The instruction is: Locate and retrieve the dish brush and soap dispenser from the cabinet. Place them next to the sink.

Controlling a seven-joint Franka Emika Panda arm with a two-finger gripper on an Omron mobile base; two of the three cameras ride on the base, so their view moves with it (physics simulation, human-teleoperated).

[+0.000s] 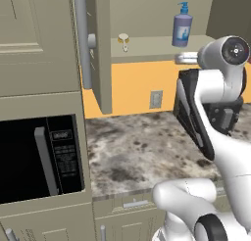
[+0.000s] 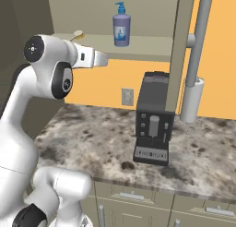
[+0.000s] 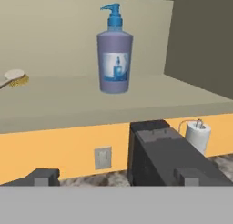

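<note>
Orange wall runs behind a speckled stone tabletop (image 1: 142, 152), and from my remote seat I read the scene from the left across. Far left in the left base view sits a built-in black microwave (image 1: 41, 159); its control panel carries small print I can't make out. Above and beside it the cabinet (image 1: 103, 49) stands with its door swung out edge-on, which is why its shelf is exposed to me.

On that shelf the dish brush (image 3: 14, 78) lies near the left end, tan head up on its short stem, well apart from the soap dispenser (image 3: 114, 50), which stands upright further right and about midway from front to back. Its pale label shows a little bottle picture; no words are legible.

My pincer (image 2: 99, 60) hovers just outside the shelf's front edge, level with it, jaws spread wide and holding nothing. I judge it is lined up that way so it can reach straight in; neither item has been collected yet.

Below the shelf a black coffee machine (image 2: 154, 120) sits on the tabletop, its front strip unreadable. A white paper-towel roll (image 2: 191, 101) stands to its right, and a wall outlet (image 2: 127, 97) sits to its left.
</note>
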